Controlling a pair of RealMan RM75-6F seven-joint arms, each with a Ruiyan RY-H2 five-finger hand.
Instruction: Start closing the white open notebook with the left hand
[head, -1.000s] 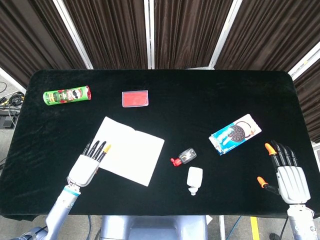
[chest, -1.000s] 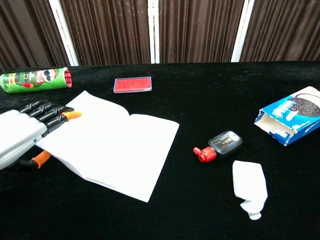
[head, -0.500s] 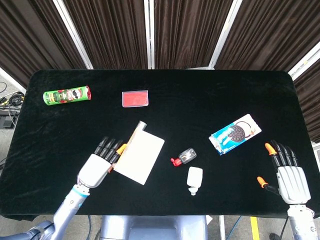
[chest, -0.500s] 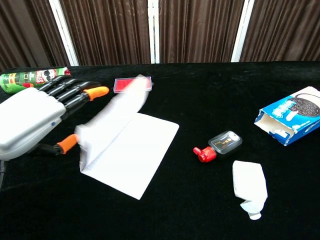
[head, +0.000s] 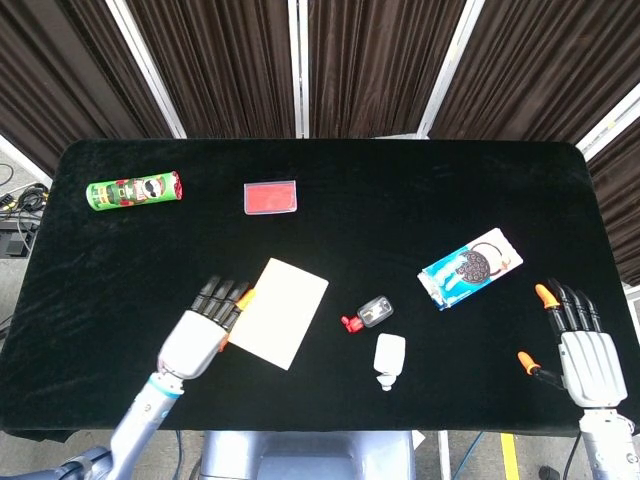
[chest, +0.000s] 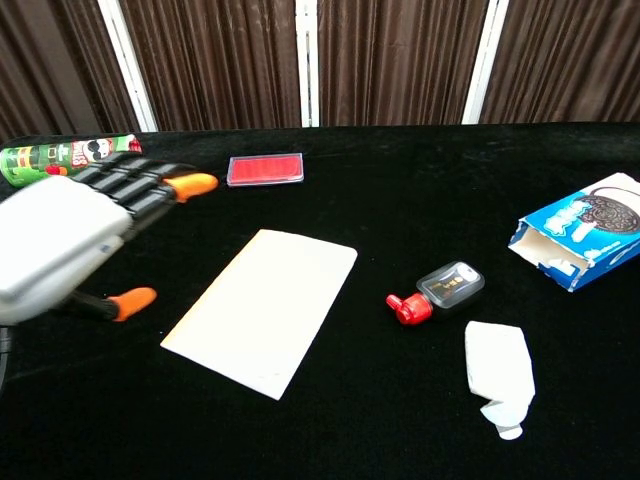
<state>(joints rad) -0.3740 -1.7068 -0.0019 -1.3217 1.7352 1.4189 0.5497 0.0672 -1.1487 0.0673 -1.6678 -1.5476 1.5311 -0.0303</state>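
Note:
The white notebook (head: 279, 311) (chest: 264, 308) lies folded shut and flat on the black table, left of centre. My left hand (head: 205, 329) (chest: 75, 238) hovers just left of it, flat, with fingers stretched out and apart and nothing in them. The orange fingertips (head: 246, 296) reach the notebook's left edge in the head view. My right hand (head: 582, 348) hovers open over the table's front right corner, far from the notebook, and does not show in the chest view.
A green chips can (head: 133, 191) lies at the back left and a red card case (head: 270, 197) behind the notebook. A small red-capped bottle (head: 367, 315), a white pouch (head: 389, 360) and a blue cookie box (head: 470, 267) lie to the right.
The notebook's left page swung up and over to the right and now lies flat on the right half. My left hand moved right behind it. The right hand stayed put.

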